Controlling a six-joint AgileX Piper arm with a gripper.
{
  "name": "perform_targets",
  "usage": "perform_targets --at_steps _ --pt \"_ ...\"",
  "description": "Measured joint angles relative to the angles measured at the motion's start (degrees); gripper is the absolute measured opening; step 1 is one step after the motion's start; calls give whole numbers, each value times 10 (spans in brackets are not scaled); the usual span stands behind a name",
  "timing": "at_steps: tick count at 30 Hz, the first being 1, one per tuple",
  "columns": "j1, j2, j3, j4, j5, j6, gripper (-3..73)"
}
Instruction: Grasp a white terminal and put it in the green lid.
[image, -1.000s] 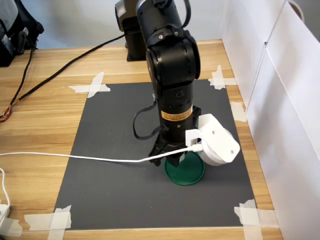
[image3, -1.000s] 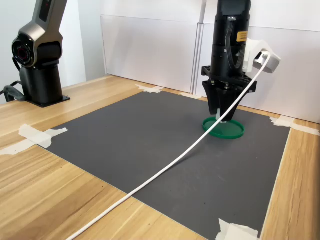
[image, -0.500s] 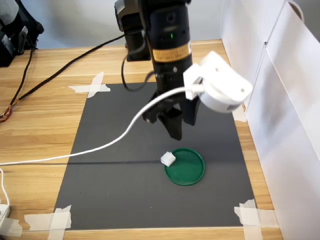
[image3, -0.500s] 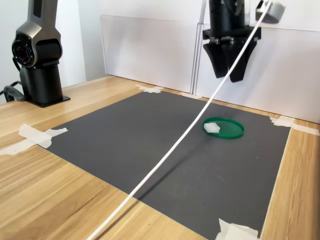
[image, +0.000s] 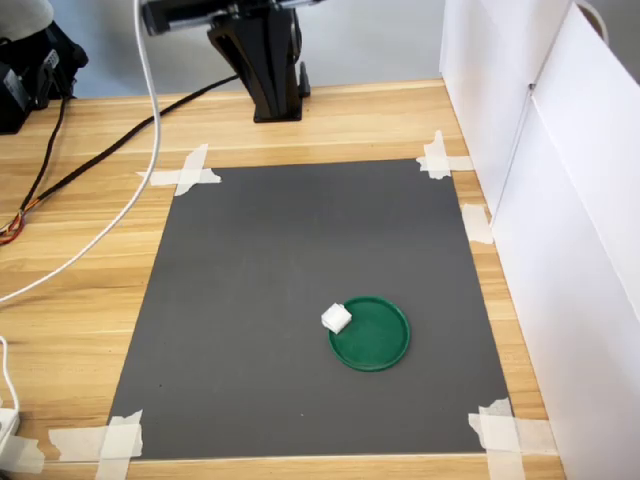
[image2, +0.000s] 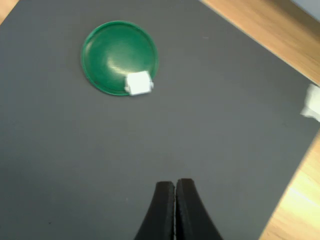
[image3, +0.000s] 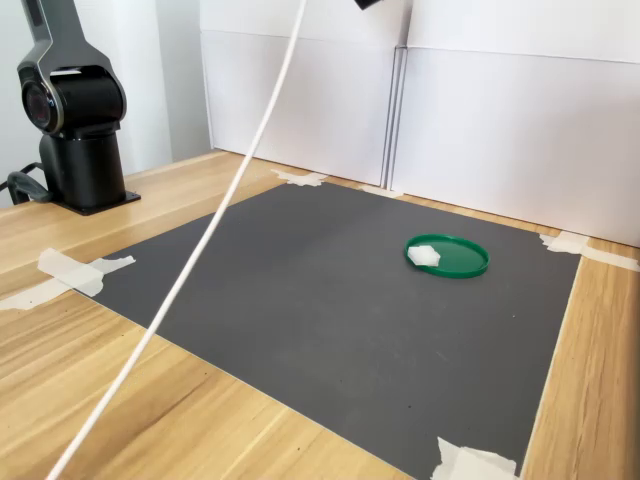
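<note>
I see the light wooden surface (image: 90, 250) carrying a flat dark-grey rectangular mat (image: 300, 290), taped down at its corners with white tape pieces (image: 185, 172). A thin white cable (image3: 210, 225) slants across the second exterior view. The flat round dark-green plastic lid (image: 370, 333) with its raised rim lies on the mat toward five o'clock in the first exterior view. The tiny white ribbed plastic terminal (image: 337, 319) sits at the lid's ten o'clock edge there, overlapping the rim; whether it is fully inside, I cannot tell. In the wrist view my black end effector (image2: 175, 189) is clenched on nothing, fingertips pressed together, well apart from lid (image2: 120, 56) and terminal (image2: 138, 83).
</note>
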Motion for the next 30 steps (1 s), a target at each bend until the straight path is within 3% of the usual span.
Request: perform_targets --at_steps 5,9,11,14,21,30 --pt "-43 -142 135 34 -109 0 -21" --pt "-56 -279 270 105 -235 45 -21" --pt "-56 -318 317 116 -267 74 -21" --pt "-56 -381 383 113 -291 118 -21" --pt "-56 -517 502 53 -299 136 -22" --pt "-56 -664 635 50 -324 137 -22"
